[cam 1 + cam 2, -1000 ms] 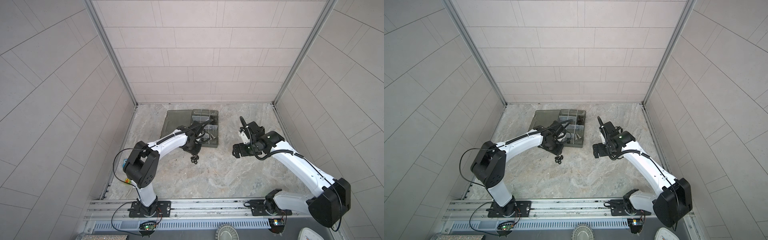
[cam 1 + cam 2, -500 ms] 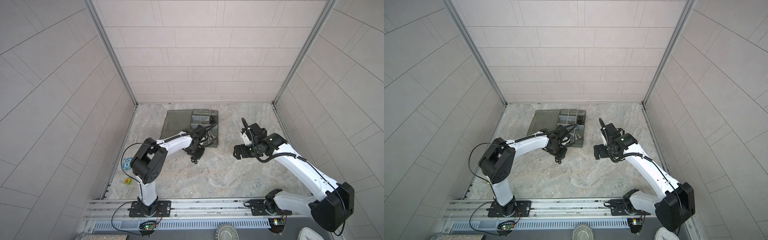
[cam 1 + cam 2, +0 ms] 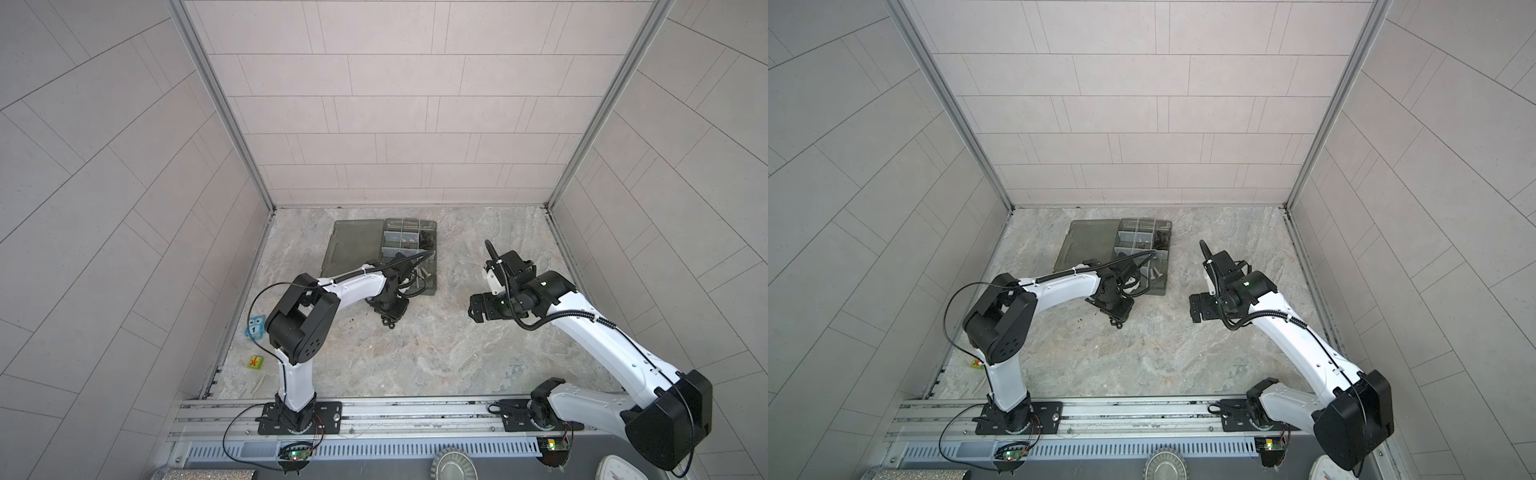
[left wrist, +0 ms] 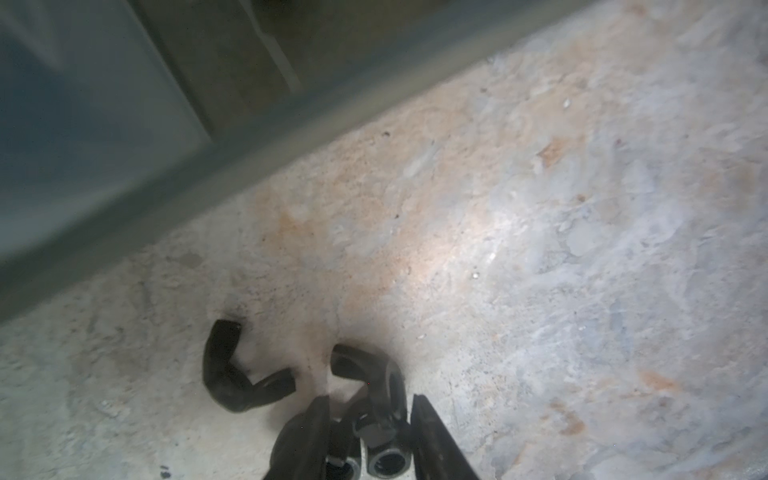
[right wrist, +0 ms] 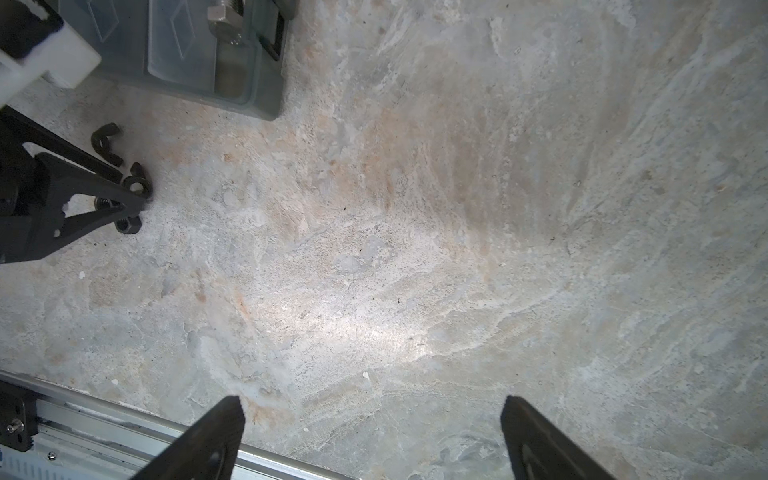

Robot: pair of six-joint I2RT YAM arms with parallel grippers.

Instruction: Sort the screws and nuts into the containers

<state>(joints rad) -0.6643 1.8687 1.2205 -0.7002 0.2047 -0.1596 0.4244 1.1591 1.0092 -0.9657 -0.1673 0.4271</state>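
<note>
The box (image 3: 430,291) is lying on the table (image 3: 415,365), toward the back and left of the middle, with its lid (image 3: 353,241) lying open flat on its left. The compartments (image 3: 399,237) are sitting in rows inside the box, and screws (image 3: 424,274) are lying in the front right one. The nuts (image 3: 389,324) are lying on the table just before the box. The left gripper (image 4: 370,401) is standing over them. One nut (image 4: 384,390) is lying between its fingers and another nut (image 4: 232,374) just beside. The right gripper (image 5: 372,401) is hanging over bare table, well apart to the right. A card (image 3: 254,326) is lying by the left wall, with a cube (image 3: 255,362) before it. The rail (image 3: 415,409) is running along the front.
</note>
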